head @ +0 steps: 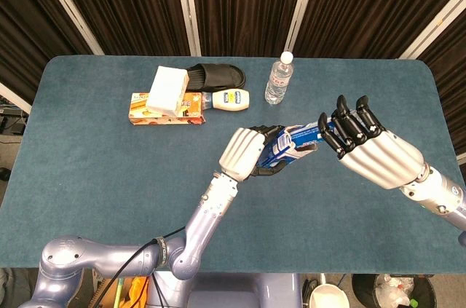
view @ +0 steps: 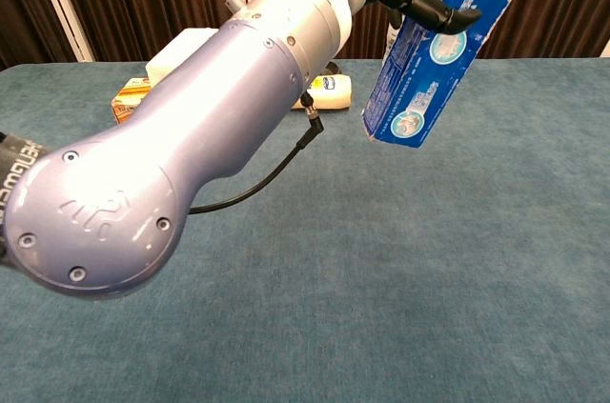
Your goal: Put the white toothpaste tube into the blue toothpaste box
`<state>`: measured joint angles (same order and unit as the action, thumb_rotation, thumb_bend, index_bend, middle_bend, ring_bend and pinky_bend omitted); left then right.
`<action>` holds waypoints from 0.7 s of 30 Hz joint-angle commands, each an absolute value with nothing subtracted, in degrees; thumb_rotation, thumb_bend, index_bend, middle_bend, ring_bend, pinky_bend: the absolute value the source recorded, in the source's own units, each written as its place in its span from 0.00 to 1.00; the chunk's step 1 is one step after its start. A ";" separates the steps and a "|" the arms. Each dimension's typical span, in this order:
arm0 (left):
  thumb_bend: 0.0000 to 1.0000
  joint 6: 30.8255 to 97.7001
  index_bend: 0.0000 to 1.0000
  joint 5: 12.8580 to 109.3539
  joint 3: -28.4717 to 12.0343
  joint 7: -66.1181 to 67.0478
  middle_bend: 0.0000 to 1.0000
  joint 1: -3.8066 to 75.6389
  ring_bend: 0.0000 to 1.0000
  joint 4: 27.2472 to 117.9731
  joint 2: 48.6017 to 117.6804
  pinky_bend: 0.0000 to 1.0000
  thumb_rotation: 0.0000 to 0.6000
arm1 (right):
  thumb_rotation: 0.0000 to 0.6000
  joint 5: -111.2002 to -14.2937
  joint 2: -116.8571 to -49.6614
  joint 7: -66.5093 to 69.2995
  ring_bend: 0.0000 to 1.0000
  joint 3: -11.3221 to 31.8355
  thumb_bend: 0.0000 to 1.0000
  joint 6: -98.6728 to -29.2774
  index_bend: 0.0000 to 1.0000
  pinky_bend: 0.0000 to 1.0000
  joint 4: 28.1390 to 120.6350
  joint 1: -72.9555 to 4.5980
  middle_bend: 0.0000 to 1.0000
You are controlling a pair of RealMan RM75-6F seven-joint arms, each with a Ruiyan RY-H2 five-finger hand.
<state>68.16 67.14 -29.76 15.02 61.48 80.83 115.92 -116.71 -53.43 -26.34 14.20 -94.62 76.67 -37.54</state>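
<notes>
My left hand grips the blue toothpaste box above the middle of the table, its long axis pointing right toward my right hand. The right hand's dark fingers are stretched out and spread, just at the box's right end, holding nothing I can see. In the chest view the box hangs tilted with its lower end down-left, and dark fingers of the left hand wrap around its upper part. No white toothpaste tube shows outside the box; I cannot tell whether it is inside.
At the back of the blue table stand a water bottle, a black slipper, a white-and-yellow bottle and an orange box with a white block on it. My left arm fills the chest view's left.
</notes>
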 commanded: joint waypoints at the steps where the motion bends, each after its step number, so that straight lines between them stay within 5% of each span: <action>1: 0.39 68.08 0.34 67.14 -29.53 15.20 0.49 61.52 0.49 80.74 115.81 0.56 1.00 | 1.00 -116.57 -53.78 -25.84 0.32 14.20 0.36 -95.18 0.30 0.45 76.38 -37.31 0.54; 21: 0.39 68.36 0.34 66.08 -30.21 15.85 0.49 62.78 0.49 80.34 116.71 0.56 1.00 | 1.00 -119.38 -52.70 -24.90 0.31 13.82 0.36 -95.98 0.25 0.42 77.08 -37.99 0.53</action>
